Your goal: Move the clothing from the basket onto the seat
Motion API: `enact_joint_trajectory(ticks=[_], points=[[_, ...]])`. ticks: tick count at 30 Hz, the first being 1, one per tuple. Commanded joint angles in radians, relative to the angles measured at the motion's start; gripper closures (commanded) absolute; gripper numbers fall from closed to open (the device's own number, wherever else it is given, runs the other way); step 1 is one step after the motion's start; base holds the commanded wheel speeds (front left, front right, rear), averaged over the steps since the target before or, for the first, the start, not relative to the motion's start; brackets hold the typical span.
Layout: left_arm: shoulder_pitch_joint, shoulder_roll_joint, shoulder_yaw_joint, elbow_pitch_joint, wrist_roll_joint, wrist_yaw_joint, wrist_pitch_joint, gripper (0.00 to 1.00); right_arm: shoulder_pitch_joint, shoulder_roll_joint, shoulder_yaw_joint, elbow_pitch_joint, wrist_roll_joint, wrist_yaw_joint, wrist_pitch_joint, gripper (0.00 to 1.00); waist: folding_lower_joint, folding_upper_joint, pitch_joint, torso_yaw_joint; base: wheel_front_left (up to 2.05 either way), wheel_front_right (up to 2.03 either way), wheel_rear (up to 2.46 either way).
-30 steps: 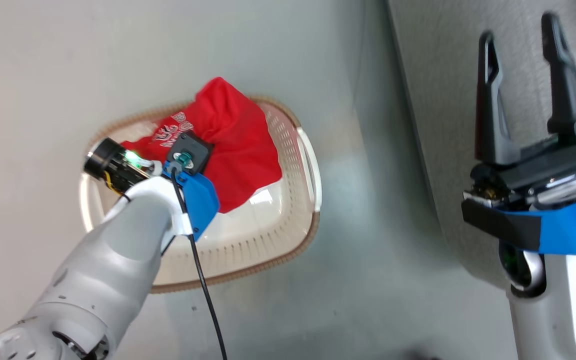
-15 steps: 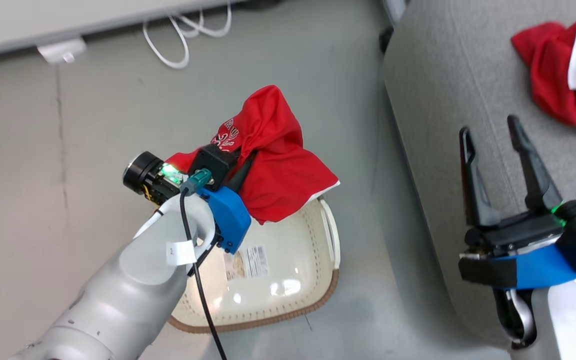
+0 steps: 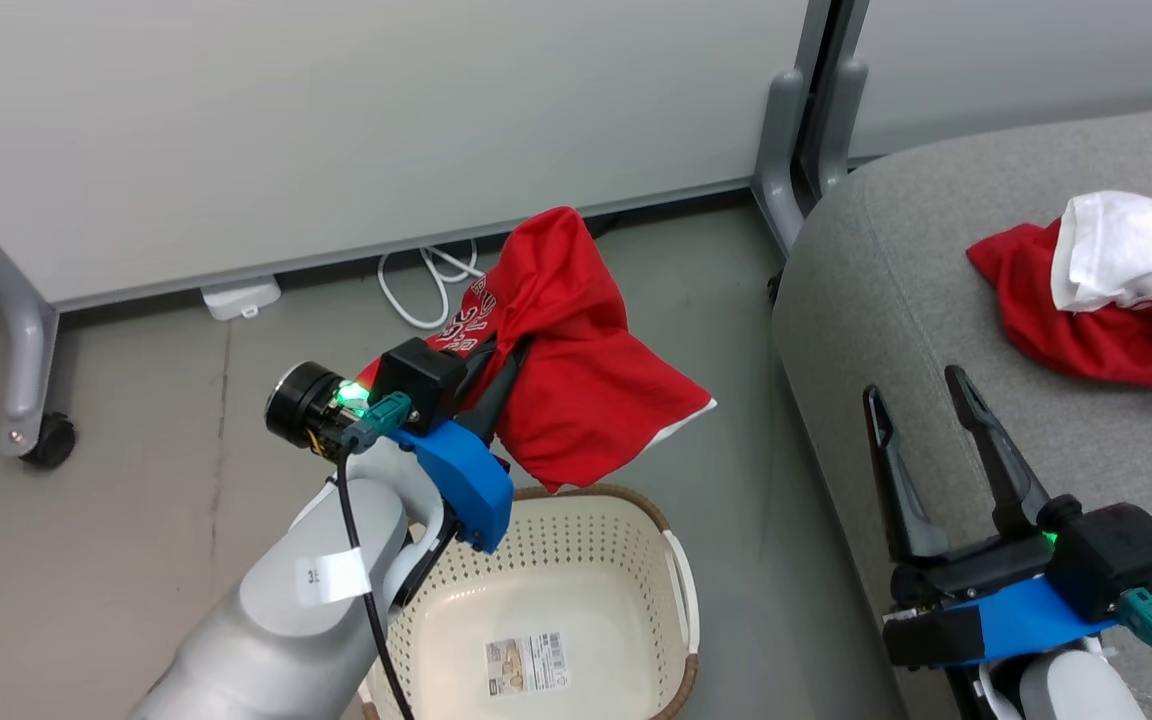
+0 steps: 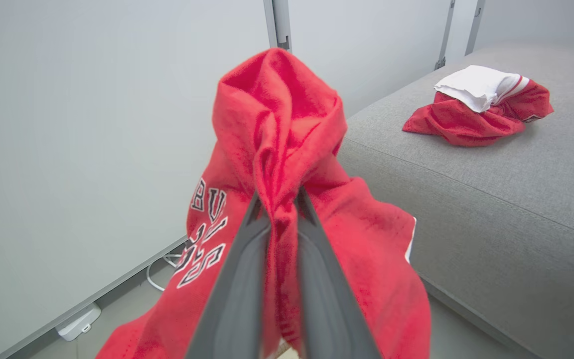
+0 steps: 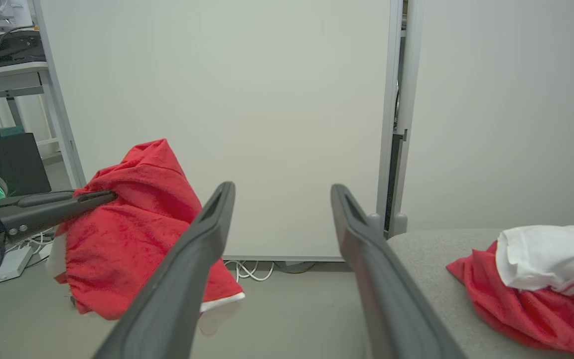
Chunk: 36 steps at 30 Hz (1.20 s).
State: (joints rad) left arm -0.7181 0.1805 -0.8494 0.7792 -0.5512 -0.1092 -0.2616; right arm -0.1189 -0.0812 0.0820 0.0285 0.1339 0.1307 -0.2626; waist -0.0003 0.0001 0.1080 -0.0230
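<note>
1. Right gripper: lower right of the head view, over the near end of the left edge of the seat. Fingers are spread wide with nothing between them, tips pointing toward the partition panel.
2. Basket: on the floor, just beside the seat's left edge and partly under the left forearm. Its inner bottom is visible, with a printed label stuck to it.
3. Left gripper: raised above the basket's far rim, fingers pinched narrow on a bunched fold of the lettered jersey. In the left wrist view, fabric is squeezed between the fingers and bulges out past the tips.
4. The lettered jersey hangs from that grip, off the floor, and the white lettering faces the robot's left. In the head view its lower hem lines up with the basket's far rim; cannot tell if they touch. It is left of the seat, not over it.
5. The seat is a grey cushion with a rounded left edge, well larger than the basket.
6. Second garment: crumpled on the seat top toward the far right. Its white lining is turned up on top, and red-white trim shows at the lining's edge. It is well apart from both grippers.
7. Far side: the partition panel stands on the floor behind the basket. A grey post meets the seat's far-left corner, and a caster sits at the far left. A white box lies at the panel's foot.
</note>
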Motion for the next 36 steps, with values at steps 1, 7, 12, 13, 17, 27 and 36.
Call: enact_joint_trajectory(ticks=[1, 7, 12, 13, 17, 27, 36], points=[[0.017, 0.003, 0.013, -0.014, 0.003, -0.001, -0.005, 1.00, 0.021, 0.003, 0.001, 0.004, 0.006, 0.000, -0.003, 0.00, 0.0003, -0.0001, -0.046, 0.004, 0.00, 0.00, 0.00], [0.092, 0.016, 0.069, -0.108, 0.023, 0.011, -0.005, 1.00, 0.072, 0.002, -0.002, 0.015, 0.017, 0.000, -0.003, 0.00, 0.0003, -0.0001, -0.100, 0.005, 0.00, 0.00, 0.00], [0.149, 0.030, 0.090, -0.199, 0.047, 0.024, -0.005, 1.00, 0.093, 0.002, -0.001, 0.019, 0.018, 0.000, -0.003, 0.00, 0.0003, -0.0001, -0.114, 0.010, 0.00, 0.00, 0.00], [0.156, 0.032, 0.091, -0.215, 0.052, 0.027, -0.005, 1.00, 0.093, 0.002, -0.001, 0.019, 0.018, 0.000, -0.003, 0.00, 0.0003, -0.0001, -0.115, 0.012, 0.00, 0.00, 0.00], [0.179, 0.042, 0.093, -0.266, 0.064, 0.037, -0.005, 1.00, 0.100, 0.006, -0.003, 0.021, 0.020, 0.000, -0.003, 0.00, 0.0003, -0.0001, -0.117, 0.023, 0.00, 0.00, 0.00], [0.189, 0.049, 0.076, -0.297, 0.069, 0.045, -0.001, 1.00, 0.057, -0.015, 0.040, 0.024, 0.033, 0.000, -0.003, 0.00, 0.0003, -0.0001, -0.116, 0.041, 0.00, 0.00, 0.00], [0.166, 0.038, 0.060, -0.307, 0.075, 0.044, -0.001, 1.00, -0.065, -0.107, 0.191, 0.094, 0.033, 0.000, -0.003, 0.00, 0.0003, -0.0001, -0.103, 0.056, 0.00, 0.00, 0.00]])
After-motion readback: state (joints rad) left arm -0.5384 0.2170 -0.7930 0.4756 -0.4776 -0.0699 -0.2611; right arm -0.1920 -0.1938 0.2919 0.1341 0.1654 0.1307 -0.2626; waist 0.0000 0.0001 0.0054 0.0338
